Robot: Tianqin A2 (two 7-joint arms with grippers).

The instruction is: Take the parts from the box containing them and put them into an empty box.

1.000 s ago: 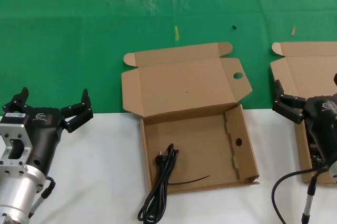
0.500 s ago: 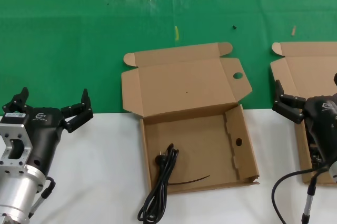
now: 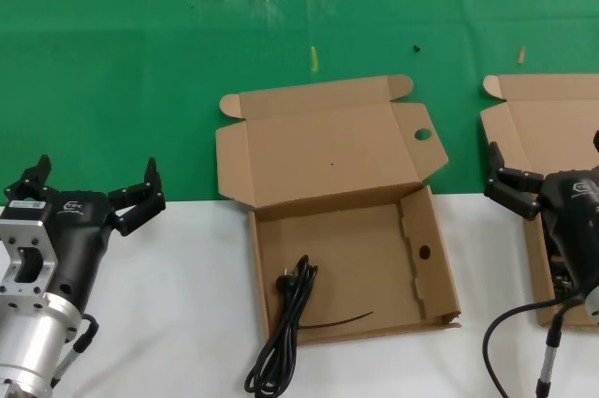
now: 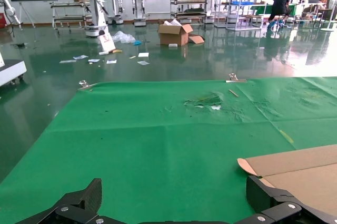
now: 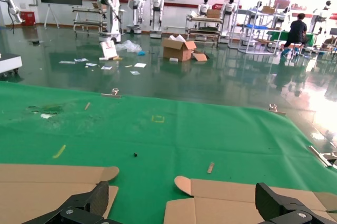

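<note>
The box with round holes stands open in the middle of the head view. One bundle of black power cord lies in its front left corner, its loop hanging over the front wall onto the white table. The box containing the parts is partly seen at the right; its inside is mostly hidden by my right arm. My left gripper is open and empty, left of the middle box. My right gripper is open and empty over the right box. The wrist views show both lids.
A white table bears the box fronts; a green mat lies behind with small scraps on it. A thin black tie lies in the middle box. My right arm's black cable loops at the front right.
</note>
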